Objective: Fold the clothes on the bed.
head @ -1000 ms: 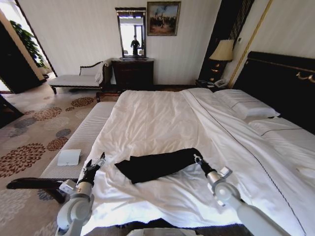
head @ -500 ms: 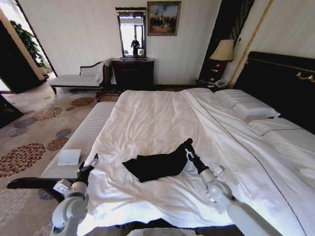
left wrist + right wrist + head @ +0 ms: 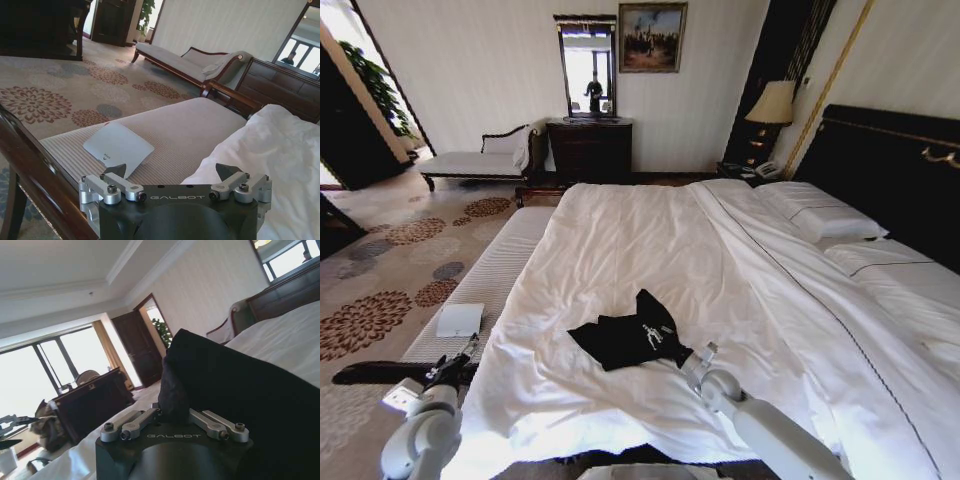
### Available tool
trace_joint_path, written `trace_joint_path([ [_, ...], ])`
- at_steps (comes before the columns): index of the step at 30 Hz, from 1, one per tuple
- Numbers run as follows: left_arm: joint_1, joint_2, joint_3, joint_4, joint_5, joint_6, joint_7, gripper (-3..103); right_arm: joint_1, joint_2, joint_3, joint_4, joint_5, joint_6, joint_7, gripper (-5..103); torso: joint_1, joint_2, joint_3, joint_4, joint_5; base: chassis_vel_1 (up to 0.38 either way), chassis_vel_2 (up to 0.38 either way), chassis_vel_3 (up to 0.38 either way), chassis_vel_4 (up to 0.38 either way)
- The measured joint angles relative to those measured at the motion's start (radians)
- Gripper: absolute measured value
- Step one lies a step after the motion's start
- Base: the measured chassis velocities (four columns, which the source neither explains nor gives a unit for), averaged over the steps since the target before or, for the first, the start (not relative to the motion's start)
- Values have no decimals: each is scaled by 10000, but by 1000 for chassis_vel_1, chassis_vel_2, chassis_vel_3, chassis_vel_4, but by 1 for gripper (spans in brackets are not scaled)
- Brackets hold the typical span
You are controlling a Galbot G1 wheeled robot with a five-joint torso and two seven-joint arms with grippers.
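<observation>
The right gripper (image 3: pixel 678 352) is clamped on an edge of the soft black short-sleeved T-shirt (image 3: pixel 625 340), so the bunched cloth drapes just beyond it on the big white-sheeted bed (image 3: pixel 620 240). The left gripper (image 3: pixel 460 357), fingers apart, waits beside the striped cushioned bench surface (image 3: pixel 165 135).

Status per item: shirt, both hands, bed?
black T-shirt: partly folded, bunched, lying on the duvet
right hand: shut on the shirt's edge
left hand: open, empty, off the bed's side above the bench
bed: made, duvet rumpled near the foot
</observation>
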State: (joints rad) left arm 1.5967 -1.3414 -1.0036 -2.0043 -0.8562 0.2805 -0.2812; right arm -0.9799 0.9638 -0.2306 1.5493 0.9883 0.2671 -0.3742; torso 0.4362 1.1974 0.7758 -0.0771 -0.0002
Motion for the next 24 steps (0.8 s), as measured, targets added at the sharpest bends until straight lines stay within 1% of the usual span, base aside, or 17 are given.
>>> trace_joint_path([
  [2,93,-6,-53,-12,-5,-44,24,100,362,115,-494,-177,43,-15,-113,5,-1,1,0,1,-2,0,0,0,0],
  [4,123,-13,-70,-17,-6,-57,26,100,489,159,-673,-260,55,-19,-134,5,0,1,0,1,-1,0,0,0,0],
  [7,192,-34,-128,-57,-12,-80,34,100,1014,429,-1372,-676,132,-34,-153,5,0,0,0,0,-1,0,0,0,0],
  [9,200,-36,-137,-67,-12,-83,35,100,1111,510,-1511,-779,134,-35,-158,5,0,0,0,1,0,0,0,0,0],
  [12,217,-50,-141,-104,-13,-87,37,100,1431,922,-1856,-1283,112,-25,-163,5,0,0,0,0,0,0,0,0,0],
  [15,223,-69,-135,-121,-8,-88,39,100,1545,1130,-1925,-1461,58,-6,-66,5,0,0,0,2,2,0,0,0,0],
  [19,188,-83,-91,-92,13,-88,40,100,1536,1056,-1985,-1348,80,-6,113,5,0,0,0,1,1,0,0,0,0],
  [20,162,-90,-76,-82,17,-89,40,100,1508,982,-2012,-1265,81,-4,129,2,0,0,0,0,1,0,0,0,0],
  [21,142,-94,-58,-76,20,-89,40,100,1484,914,-2027,-1199,75,0,128,4,0,0,0,0,2,0,0,0,0],
  [23,122,-99,-37,-73,23,-88,40,100,1463,828,-2036,-1120,73,8,99,4,0,0,0,0,3,0,0,0,0],
  [24,83,-102,5,-72,28,-76,35,100,1430,612,-2040,-924,69,29,-54,15,0,0,0,0,1,0,0,0,0],
])
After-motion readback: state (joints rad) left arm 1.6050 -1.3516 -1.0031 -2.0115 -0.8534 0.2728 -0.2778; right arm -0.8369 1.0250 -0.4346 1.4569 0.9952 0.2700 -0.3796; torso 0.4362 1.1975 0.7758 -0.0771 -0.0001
